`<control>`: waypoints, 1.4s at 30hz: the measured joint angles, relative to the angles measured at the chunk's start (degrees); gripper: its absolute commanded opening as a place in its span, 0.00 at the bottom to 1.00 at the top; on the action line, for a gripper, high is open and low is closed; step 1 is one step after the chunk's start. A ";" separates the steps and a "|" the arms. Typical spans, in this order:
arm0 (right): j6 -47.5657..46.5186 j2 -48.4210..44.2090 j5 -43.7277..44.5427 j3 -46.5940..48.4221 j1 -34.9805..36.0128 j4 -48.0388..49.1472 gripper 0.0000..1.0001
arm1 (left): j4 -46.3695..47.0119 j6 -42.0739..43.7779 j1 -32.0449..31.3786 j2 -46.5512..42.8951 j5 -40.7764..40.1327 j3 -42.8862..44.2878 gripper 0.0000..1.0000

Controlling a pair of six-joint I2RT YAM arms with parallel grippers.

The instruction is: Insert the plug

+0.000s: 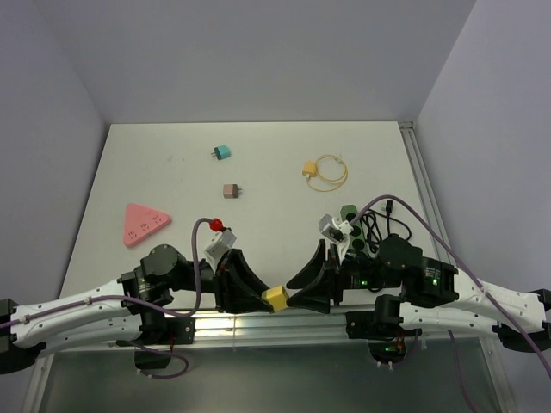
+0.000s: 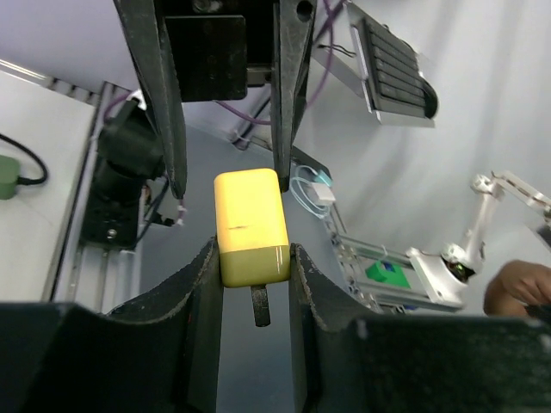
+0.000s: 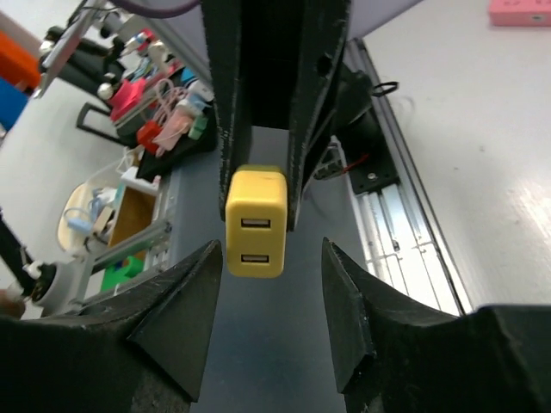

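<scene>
The left arm [image 1: 77, 308] and right arm [image 1: 504, 301] had white shells, black joints and purple cables [image 1: 199, 267] running along them. Their fingers [image 2: 185, 292] were black, wedge-shaped and matte. Small green lights [image 1: 433, 277] glowed on the right one.

The plug [image 1: 275, 298] sits between the fingers of the left gripper [image 2: 254, 262], prong toward that wrist. The right gripper [image 3: 271, 258] faces it head-on, a finger on either side of the plug's far end, neither touching. On the table [image 1: 284, 138] beyond both grippers, a triangular socket block [image 1: 145, 224] lies to the left gripper's left. One adapter [image 1: 231, 190] lies ahead of the left gripper, another adapter [image 1: 223, 152] behind it. A coiled cable [image 1: 327, 172] lies far ahead of the right gripper.
</scene>
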 measured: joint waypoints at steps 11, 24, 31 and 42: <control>0.15 4.33 -7.93 -0.44 0.00 4.02 0.46 | 1.73 -0.24 0.00 2.51 2.95 0.00 0.00; 1.33 6.86 -8.92 -0.37 -0.17 2.54 0.00 | -2.75 0.07 -0.02 2.05 3.08 0.00 0.69; 0.76 9.14 3.04 1.14 -2.80 -5.90 0.00 | -12.15 -0.48 -0.09 -1.66 -16.24 0.46 1.00; -3.04 16.44 28.09 15.10 -28.37 -28.39 0.00 | -25.09 -4.63 -0.02 -5.33 -35.65 0.44 0.99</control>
